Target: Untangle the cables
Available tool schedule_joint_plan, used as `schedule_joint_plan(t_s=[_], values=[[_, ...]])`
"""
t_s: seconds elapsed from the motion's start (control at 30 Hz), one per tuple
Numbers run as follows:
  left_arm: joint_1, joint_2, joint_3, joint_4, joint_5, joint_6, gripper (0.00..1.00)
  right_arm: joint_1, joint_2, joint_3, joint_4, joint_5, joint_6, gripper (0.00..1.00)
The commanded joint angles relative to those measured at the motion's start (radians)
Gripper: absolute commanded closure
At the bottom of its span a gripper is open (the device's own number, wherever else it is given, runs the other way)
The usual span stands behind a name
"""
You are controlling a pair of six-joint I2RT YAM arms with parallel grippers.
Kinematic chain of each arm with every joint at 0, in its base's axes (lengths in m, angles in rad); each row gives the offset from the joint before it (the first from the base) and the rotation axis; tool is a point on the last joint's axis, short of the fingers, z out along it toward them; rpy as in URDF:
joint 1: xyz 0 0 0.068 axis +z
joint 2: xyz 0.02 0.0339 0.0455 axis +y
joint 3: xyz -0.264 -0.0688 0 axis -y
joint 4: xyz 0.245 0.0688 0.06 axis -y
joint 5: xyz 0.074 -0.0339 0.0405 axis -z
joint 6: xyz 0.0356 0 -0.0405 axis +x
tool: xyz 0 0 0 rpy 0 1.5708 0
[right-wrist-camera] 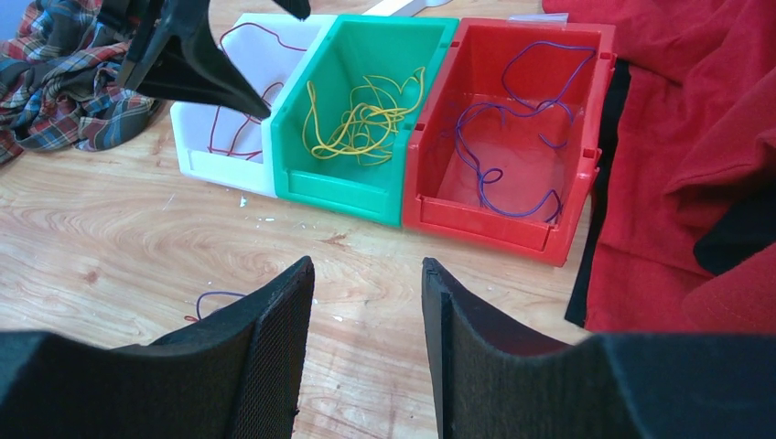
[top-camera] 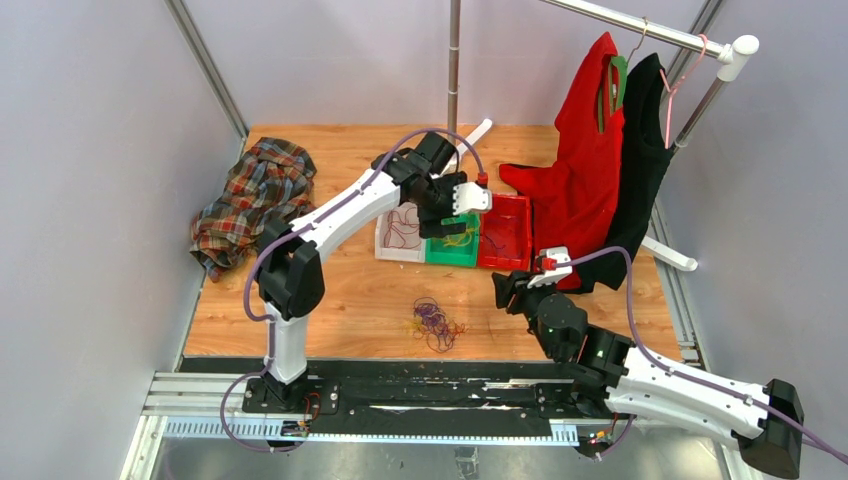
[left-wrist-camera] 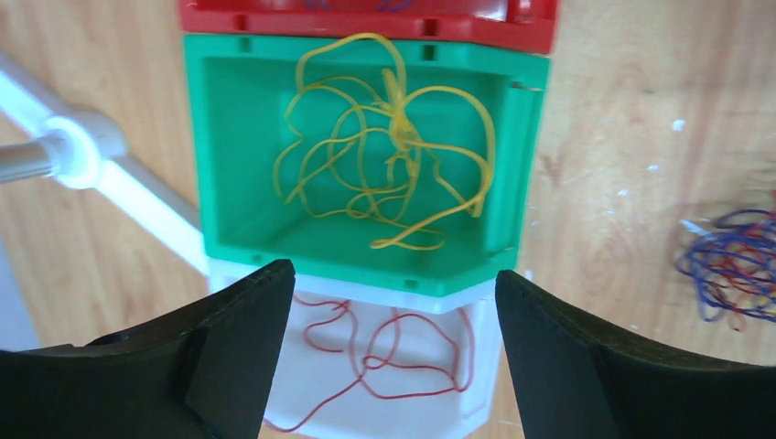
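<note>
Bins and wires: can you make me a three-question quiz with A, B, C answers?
1. The left gripper hangs over: A the plaid shirt; B the row of bins; C the tangled pile.
2. The cables in the green bin are: A yellow; B purple; C dark red.
3. The right gripper is: A shut on a cable; B holding a bin; C open and empty.
Answers: 1 B, its wrist view looks down into bins; 2 A, yellow loops fill it; 3 C, bare table shows between its fingers.

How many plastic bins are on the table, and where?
3, side by side in a row: the white bin leftmost, the green bin in the middle below the left gripper, the red bin rightmost. None seems hidden.
</note>
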Motion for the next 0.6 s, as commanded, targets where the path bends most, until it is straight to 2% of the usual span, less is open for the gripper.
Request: schedule_joint_plan(t_s=[0.0,0.1,0.17,0.27,0.37,0.43,0.57], values=[[-0.021,-0.033,-0.032,-0.083,0.134,-0.045,0.16,-0.009,0.007,0.041,-0.012,-0.011,0.007,0.53],[-0.062,-0.057,-0.101,-0.08,0.169,-0.058,0.15,-0.009,0.02,0.041,-0.009,-0.016,0.009,0.53],[-0.088,-0.062,-0.148,-0.014,0.12,-0.093,0.15,-0.009,0.028,0.042,-0.001,-0.016,0.008,0.54],[-0.098,-0.044,-0.194,0.184,-0.03,-0.201,0.28,-0.009,0.039,0.043,0.006,-0.015,0.007,0.56],[-0.087,-0.004,-0.177,0.309,-0.137,-0.245,0.4,-0.009,0.044,0.04,0.007,-0.016,0.014,0.57],[-0.071,0.018,-0.159,0.357,-0.139,-0.263,0.44,-0.011,0.044,0.035,0.007,-0.016,0.016,0.57],[-0.043,0.08,-0.102,0.347,-0.124,-0.28,0.5,-0.01,0.041,0.027,0.005,-0.01,0.018,0.58]])
